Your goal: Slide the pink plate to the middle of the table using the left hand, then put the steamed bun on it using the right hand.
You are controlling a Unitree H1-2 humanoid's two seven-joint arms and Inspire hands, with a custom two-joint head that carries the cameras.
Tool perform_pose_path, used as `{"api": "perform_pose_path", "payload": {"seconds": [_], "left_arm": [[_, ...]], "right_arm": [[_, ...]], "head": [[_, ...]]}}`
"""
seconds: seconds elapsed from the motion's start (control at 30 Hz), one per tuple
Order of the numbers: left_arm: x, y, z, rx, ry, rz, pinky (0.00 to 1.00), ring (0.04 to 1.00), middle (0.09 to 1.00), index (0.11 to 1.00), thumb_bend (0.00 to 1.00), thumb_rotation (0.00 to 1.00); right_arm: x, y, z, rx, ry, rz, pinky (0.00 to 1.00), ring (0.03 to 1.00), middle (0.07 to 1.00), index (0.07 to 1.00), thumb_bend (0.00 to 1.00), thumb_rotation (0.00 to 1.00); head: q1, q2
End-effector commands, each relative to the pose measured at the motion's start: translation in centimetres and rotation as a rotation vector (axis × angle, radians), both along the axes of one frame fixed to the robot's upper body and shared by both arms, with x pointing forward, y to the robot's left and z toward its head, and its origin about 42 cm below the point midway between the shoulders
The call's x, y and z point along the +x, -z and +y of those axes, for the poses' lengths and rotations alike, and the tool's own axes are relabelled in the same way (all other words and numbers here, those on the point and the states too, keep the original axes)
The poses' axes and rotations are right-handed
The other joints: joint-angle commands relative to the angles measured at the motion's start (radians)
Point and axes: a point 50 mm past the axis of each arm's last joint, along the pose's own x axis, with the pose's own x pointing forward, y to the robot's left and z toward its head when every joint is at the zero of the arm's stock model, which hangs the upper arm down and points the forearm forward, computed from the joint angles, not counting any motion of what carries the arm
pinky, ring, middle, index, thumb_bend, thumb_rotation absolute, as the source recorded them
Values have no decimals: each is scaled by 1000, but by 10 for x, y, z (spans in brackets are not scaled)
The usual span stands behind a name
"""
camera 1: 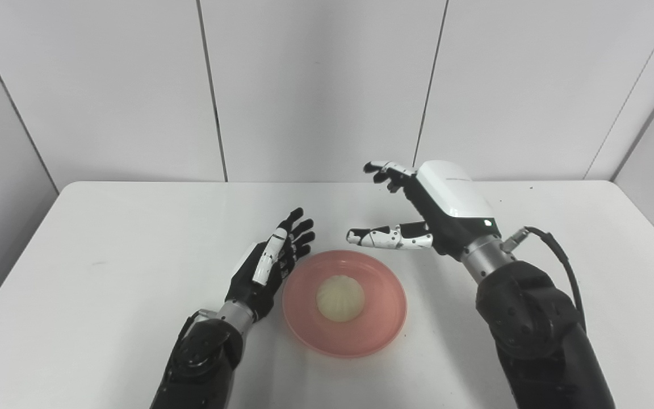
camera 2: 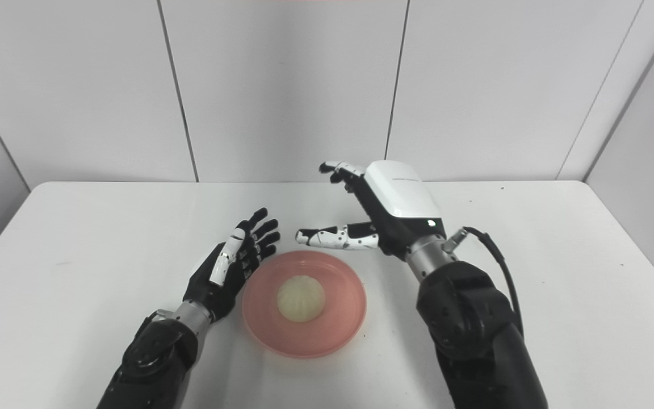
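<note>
- Bun (camera 1: 340,298): on the plate (camera 1: 386,326), mid-worktop (camera 1: 105,255).
- Left hand (camera 1: 270,264): fingers spread, empty, just beside plate's left rim.
- Right hand (camera 1: 423,210): fingers wide, empty, raised behind the plate.

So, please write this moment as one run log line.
steamed bun: on pink plate | left hand: open, beside plate | right hand: open, above table

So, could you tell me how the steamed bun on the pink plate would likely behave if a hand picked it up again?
The steamed bun looks soft and rounded, so it would probably dent under a firm squeeze. Its domed top may let fingers slip, so a wide grasp seems safer. It sits flat near the middle of the pink plate, so it seems unlikely to roll.
</note>
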Motion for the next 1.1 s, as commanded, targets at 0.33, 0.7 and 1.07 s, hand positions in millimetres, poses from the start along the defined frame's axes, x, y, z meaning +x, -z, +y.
{"api": "perform_pose_path", "payload": {"seconds": [0.33, 0.7, 1.07], "left_arm": [[-26, 32, 18, 21, -128, 101, 987, 971, 979, 982, 365, 1000], [-37, 33, 22, 6, -166, 104, 980, 965, 978, 986, 353, 1000], [-42, 34, 25, -4, -174, 119, 979, 965, 974, 984, 357, 1000]], "right_arm": [[2, 48, -2, 407, -37, 36, 920, 987, 999, 1000, 871, 1000], [12, 82, -4, 871, 47, 214, 1000, 1000, 1000, 1000, 640, 1000], [12, 111, -11, 1078, 57, 313, 1000, 1000, 1000, 1000, 298, 1000]], "head": [[-12, -8], [-26, -13], [-35, -15]]}}
